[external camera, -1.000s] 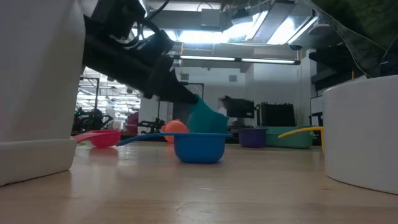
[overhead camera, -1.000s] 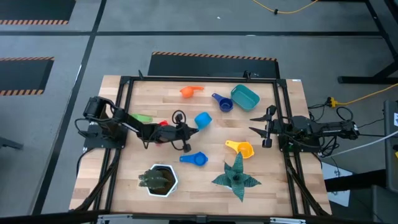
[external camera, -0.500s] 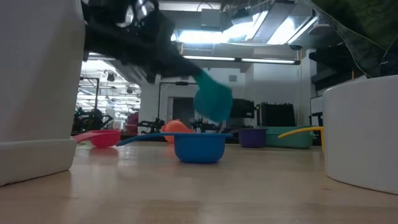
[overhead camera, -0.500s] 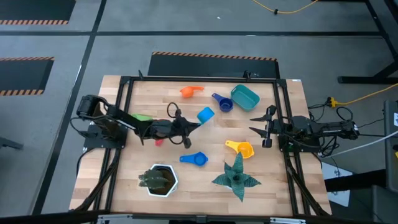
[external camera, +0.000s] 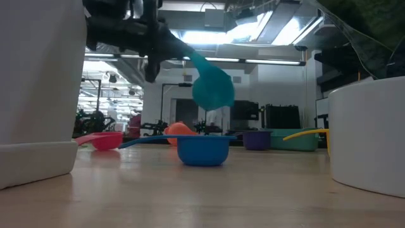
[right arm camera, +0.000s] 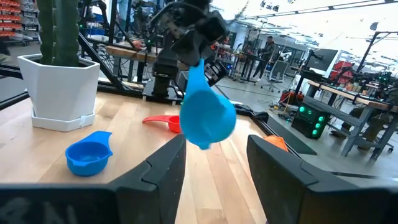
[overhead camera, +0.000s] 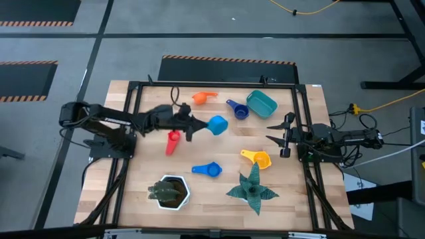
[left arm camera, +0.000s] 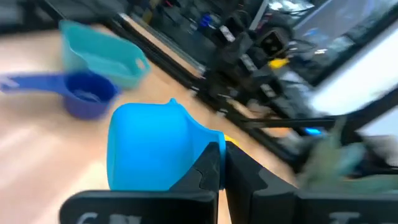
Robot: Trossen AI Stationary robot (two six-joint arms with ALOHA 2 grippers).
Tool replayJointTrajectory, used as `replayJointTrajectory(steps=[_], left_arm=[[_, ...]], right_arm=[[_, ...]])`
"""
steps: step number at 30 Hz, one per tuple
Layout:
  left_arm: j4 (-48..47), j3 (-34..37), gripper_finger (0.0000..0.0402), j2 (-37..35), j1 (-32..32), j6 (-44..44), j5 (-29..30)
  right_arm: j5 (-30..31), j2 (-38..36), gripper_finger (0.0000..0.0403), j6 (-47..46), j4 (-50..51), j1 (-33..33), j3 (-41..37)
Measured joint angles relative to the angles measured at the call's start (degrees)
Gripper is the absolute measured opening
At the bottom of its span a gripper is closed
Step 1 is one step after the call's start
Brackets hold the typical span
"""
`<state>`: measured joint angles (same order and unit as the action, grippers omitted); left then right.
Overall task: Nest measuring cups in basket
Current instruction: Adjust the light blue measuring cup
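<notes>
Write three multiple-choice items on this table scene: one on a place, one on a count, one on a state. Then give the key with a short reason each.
1. Where is the light blue cup?
A. Lying in the basket
B. Held above the table by the left gripper
C. Beside the white pot

2. How many cups lie inside the basket?
A. None
B. Two
C. Four

3. How is the right gripper?
A. Shut on the yellow cup
B. Shut on the basket
C. Open, holding nothing

Key: B, the low view shows the cup hanging clear of the wood in dark fingers; A, the basket's inside is bare from above; C, its fingers stand apart near the table's right edge.
</notes>
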<state>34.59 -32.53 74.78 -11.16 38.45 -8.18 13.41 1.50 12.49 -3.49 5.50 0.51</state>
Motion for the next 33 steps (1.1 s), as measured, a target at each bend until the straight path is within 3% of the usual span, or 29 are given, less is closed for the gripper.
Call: replayJointTrajectory(steps=[5,10,18,25,33], left_arm=[[-0.05,-0.01,0.0000,0.54,-7.58,10.19,-15.66],[-0.48,0.00,0.0000,3.12,-12.47,15.14,-24.08],[-0.05,0.00,0.0000,12.22,-14.36,21.07,-28.11],[12.06,0.00,0.0000,19.38,-14.02,28.62,-30.82],[14.17,-0.04,0.0004,22.34,-13.80,30.26,-30.80]], right_arm=[[0.00,0.00,0.0176,-0.01,-0.01,-0.02,0.00],[0.00,-0.01,0.0176,-0.02,0.00,-0.01,0.00],[0.00,-0.01,0.0176,-0.02,0.00,-0.02,0.00],[-0.02,-0.02,0.0176,-0.02,-0.02,0.00,-0.01],[-0.01,-0.02,0.0176,-0.01,-0.02,-0.02,0.00]])
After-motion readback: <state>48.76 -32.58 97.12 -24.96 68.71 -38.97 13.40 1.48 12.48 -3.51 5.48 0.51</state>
